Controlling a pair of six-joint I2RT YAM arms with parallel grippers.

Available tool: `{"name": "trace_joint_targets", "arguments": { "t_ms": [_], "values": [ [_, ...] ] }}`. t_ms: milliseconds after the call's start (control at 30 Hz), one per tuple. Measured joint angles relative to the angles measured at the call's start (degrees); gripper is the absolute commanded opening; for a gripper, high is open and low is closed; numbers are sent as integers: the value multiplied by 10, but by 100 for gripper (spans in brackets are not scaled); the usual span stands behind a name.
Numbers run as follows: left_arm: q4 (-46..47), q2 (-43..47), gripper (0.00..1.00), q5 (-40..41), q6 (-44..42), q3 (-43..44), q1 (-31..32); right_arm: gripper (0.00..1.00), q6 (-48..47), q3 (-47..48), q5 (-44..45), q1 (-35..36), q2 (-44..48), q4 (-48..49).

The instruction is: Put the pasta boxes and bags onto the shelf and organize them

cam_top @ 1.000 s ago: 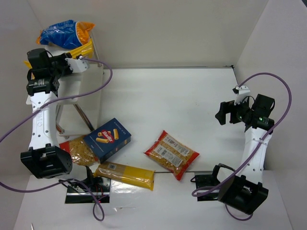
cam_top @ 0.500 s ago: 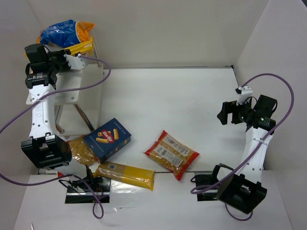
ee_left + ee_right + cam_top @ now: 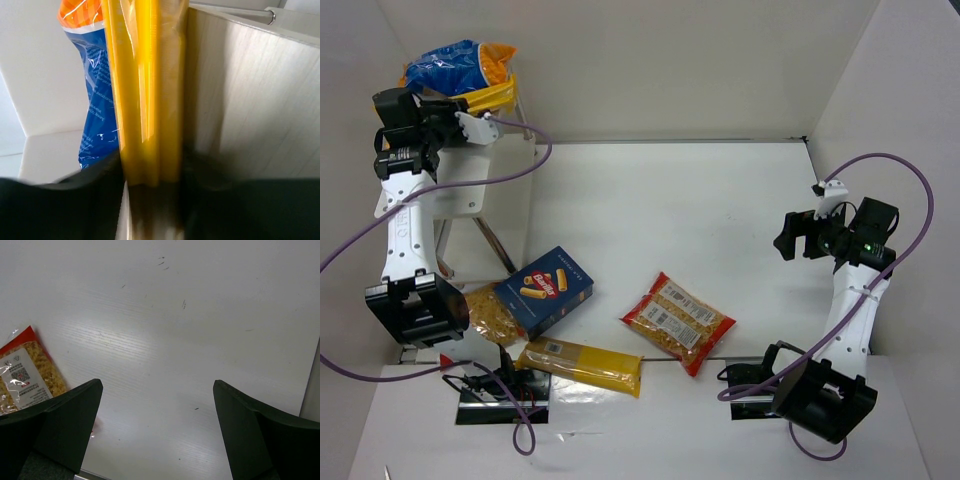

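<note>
While the left end effector [image 3: 150,192] brackets the long yellow pack [image 3: 145,90], its long axis running ahead along the shelf [image 3: 250,100], grip not determinable, the right end effector [image 3: 157,405] stands wide apart; a red-trimmed pack [image 3: 25,377] lies lower-left of it.

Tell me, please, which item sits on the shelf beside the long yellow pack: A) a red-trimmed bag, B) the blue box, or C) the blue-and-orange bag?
C: the blue-and-orange bag rests against the long yellow pack at the far end of the shelf, while the blue box lies on the table.
</note>
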State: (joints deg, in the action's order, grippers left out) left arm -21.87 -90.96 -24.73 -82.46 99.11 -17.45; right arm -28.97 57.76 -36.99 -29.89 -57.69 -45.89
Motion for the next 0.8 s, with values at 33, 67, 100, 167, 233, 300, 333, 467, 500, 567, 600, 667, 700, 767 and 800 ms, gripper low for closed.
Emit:
{"name": "trace_joint_targets", "arguments": {
  "t_ms": [33, 67, 100, 167, 233, 300, 333, 467, 500, 567, 600, 667, 700, 767, 800],
  "values": [
    [-1, 0, 59, 0, -3, 0, 0, 100, 0, 0, 0, 0, 0, 0],
    [1, 0, 65, 0, -8, 0, 0, 100, 0, 0, 0, 0, 0, 0],
    [5, 0, 68, 0, -14, 0, 0, 100, 0, 0, 0, 0, 0, 0],
    [12, 1, 73, -2, -17, 1, -1, 100, 0, 0, 1, 0, 0, 0],
    [18, 2, 79, -3, -19, 1, -2, 100, 0, 0, 1, 0, 0, 0],
    [19, 5, 84, -3, -24, 1, -2, 100, 0, 0, 0, 0, 0, 0],
    [19, 7, 85, -3, -27, 1, -2, 100, 0, 0, 0, 0, 0, 0],
    [9, 21, 92, -6, -30, -4, -7, 100, 0, 0, -3, 0, 0, 0],
    [7, 27, 92, -6, -30, -8, -8, 100, 0, 0, -4, 0, 0, 0],
    [0, 38, 96, -6, -31, -14, -11, 100, 0, 0, -7, 0, 0, 0],
    [-3, 45, 96, -7, -31, -18, -12, 100, 0, 0, -8, 0, 1, 0],
    [-8, 58, 99, -7, -31, -26, -16, 100, 0, 0, -12, 0, 3, 0],
    [-10, 66, 99, -7, -33, -31, -17, 100, 0, 0, -13, 0, 4, 0],
    [-17, 82, 99, -7, -36, -40, -20, 100, 0, 0, -14, 0, 8, 0],
    [-24, 89, 99, -7, -43, -43, -20, 100, 0, 0, -14, 2, 11, 0]
  ]
}}
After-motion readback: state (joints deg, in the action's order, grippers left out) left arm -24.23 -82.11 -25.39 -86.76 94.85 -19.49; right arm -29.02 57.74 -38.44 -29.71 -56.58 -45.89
